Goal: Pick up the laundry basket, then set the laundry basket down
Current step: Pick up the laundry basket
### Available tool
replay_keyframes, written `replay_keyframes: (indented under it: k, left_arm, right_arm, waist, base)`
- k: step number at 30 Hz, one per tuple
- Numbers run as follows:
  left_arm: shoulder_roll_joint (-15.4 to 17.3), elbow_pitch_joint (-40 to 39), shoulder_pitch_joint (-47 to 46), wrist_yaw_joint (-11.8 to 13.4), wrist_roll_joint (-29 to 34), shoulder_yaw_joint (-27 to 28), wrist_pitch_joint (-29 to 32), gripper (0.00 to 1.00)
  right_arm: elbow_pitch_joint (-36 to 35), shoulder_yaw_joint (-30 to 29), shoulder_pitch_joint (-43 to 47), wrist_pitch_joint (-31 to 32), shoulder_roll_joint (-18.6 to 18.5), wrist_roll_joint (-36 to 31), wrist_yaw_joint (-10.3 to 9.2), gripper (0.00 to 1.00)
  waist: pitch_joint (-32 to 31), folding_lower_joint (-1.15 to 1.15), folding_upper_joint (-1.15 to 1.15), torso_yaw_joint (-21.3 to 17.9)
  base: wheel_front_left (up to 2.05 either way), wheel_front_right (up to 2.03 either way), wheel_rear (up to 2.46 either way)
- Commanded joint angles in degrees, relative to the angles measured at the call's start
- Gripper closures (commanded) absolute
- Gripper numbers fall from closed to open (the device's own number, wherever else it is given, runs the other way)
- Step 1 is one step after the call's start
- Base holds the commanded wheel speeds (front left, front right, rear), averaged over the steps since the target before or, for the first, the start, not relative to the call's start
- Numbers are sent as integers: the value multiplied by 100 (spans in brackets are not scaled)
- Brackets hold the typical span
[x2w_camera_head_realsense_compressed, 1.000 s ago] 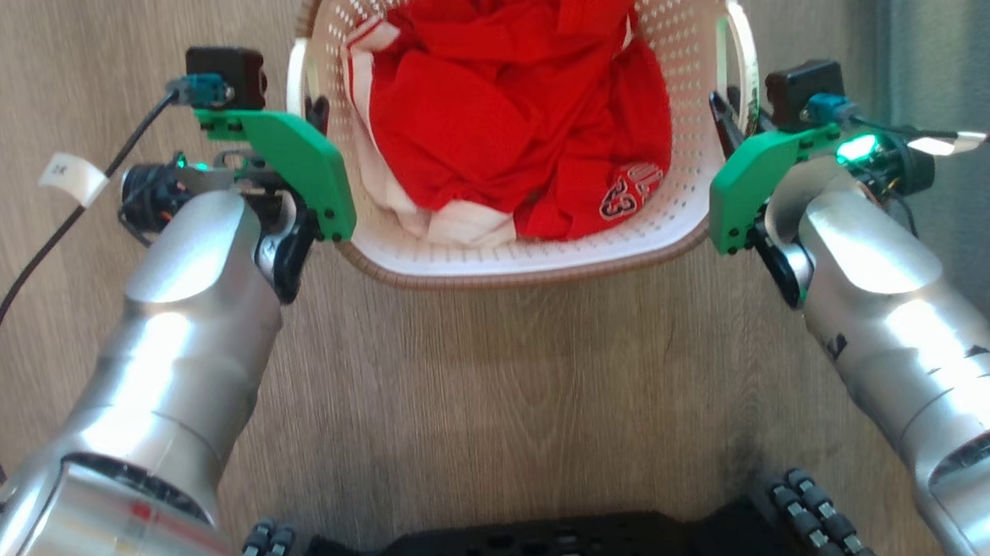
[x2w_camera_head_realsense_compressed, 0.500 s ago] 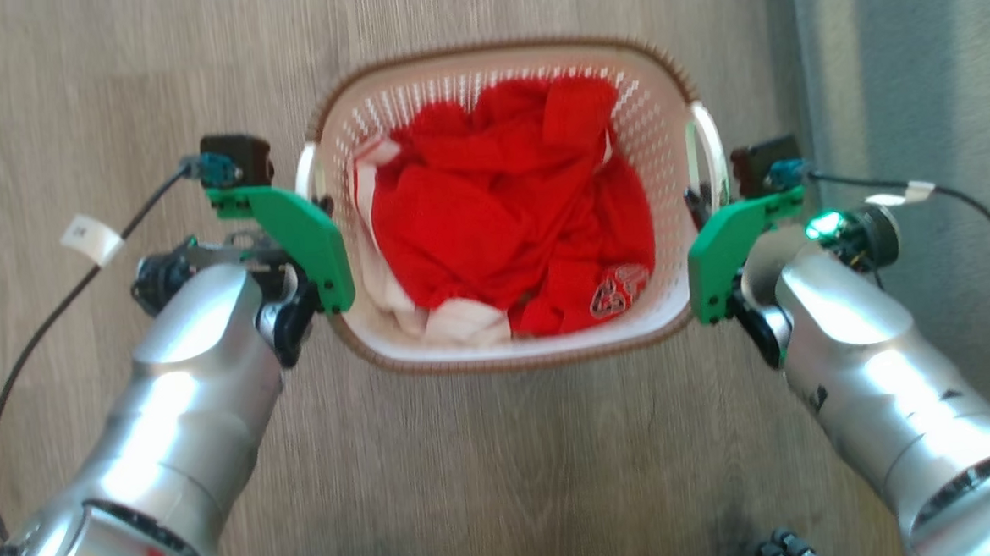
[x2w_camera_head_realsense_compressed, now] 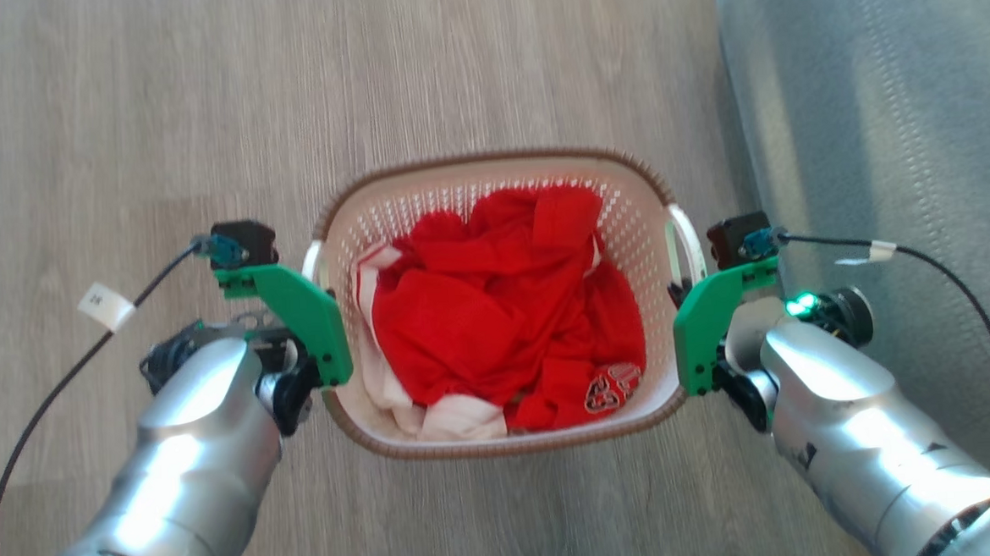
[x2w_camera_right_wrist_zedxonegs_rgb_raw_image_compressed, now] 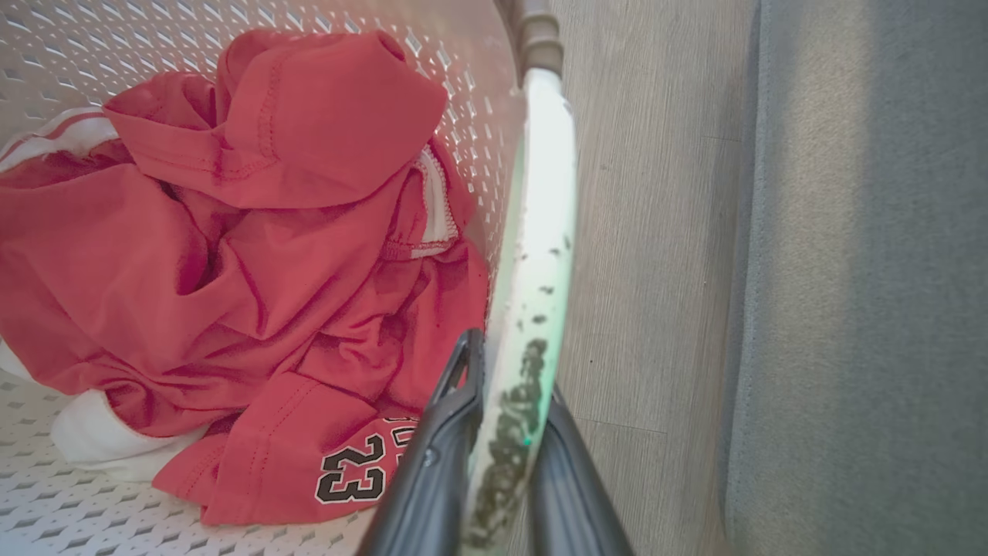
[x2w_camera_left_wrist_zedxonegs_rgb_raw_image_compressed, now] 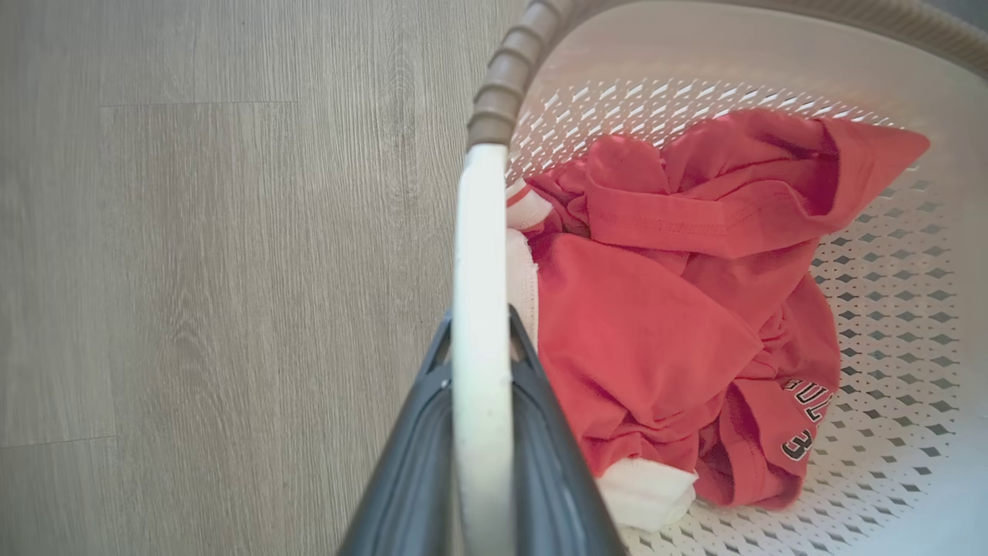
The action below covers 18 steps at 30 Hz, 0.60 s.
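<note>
1. The cream-white perforated plastic laundry basket with a brown woven-look rim (x2w_camera_head_realsense_compressed: 504,445) is between both arms, above the pale wood-grain floor (x2w_camera_head_realsense_compressed: 114,120) and near a grey fabric-covered block (x2w_camera_head_realsense_compressed: 877,122).
2. I cannot tell whether it touches the floor.
3. The left jaws are clamped on its white left side handle (x2w_camera_left_wrist_zedxonegs_rgb_raw_image_compressed: 480,255).
4. The right jaws are clamped on its scuffed white right side handle (x2w_camera_right_wrist_zedxonegs_rgb_raw_image_compressed: 540,216).
5. Crumpled red-and-white garments (x2w_camera_head_realsense_compressed: 498,337) lie inside.

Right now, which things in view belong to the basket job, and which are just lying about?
Job: laundry basket; left gripper, clamped on its left handle; right gripper, clamped on its right handle.
Not the job: red number-23 jersey and white cloth inside the basket; grey upholstered furniture at the robot's right; wood-look floor.
</note>
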Motion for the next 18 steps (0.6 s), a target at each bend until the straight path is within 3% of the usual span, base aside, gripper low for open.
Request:
replay_keyframes:
  k: [1, 18]
  left_arm:
    - [288, -61, -135, -38, -73, 88, -30, 100]
    - [286, -83, 478, -38, -556, -171, 532, 100]
  right_arm:
    - [-4, 131, 217, 101, 0, 77, -8, 100]
    - [201, 550, 467, 634, 0, 627, -8, 100]
  waist:
    - [-276, 1, 0, -29]
    - [-1389, 1, 0, -118]
  base:
    - [0, 0, 0]
    - [0, 0, 0]
